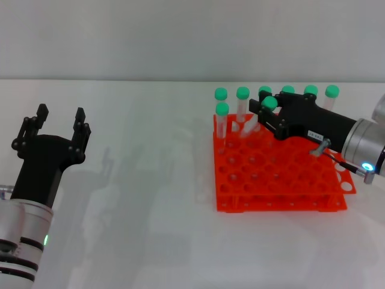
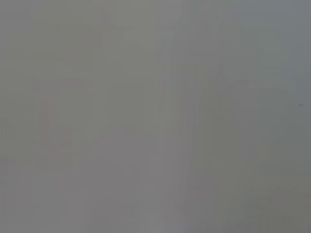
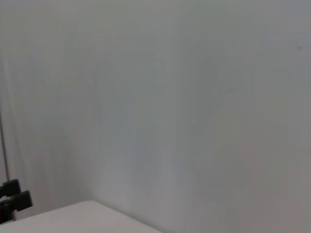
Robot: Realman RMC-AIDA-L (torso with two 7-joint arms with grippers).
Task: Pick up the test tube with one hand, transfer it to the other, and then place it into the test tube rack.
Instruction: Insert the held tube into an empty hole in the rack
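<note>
My right gripper (image 1: 265, 112), slim and black with a white label, reaches over the back of the orange-red test tube rack (image 1: 277, 180). It is shut on a test tube (image 1: 269, 103) just below its green cap. The tube hangs tilted, its lower end down among the rack's back holes. Several other green-capped tubes (image 1: 242, 93) stand upright in the rack's back rows. My left gripper (image 1: 58, 126) is open and empty, held above the table far to the left of the rack. The wrist views show neither the tube nor the rack.
The white table (image 1: 138, 198) runs between my left gripper and the rack. A plain pale wall stands behind it. The right wrist view shows the wall, a table corner (image 3: 73, 216) and small black parts (image 3: 12, 196) at one edge.
</note>
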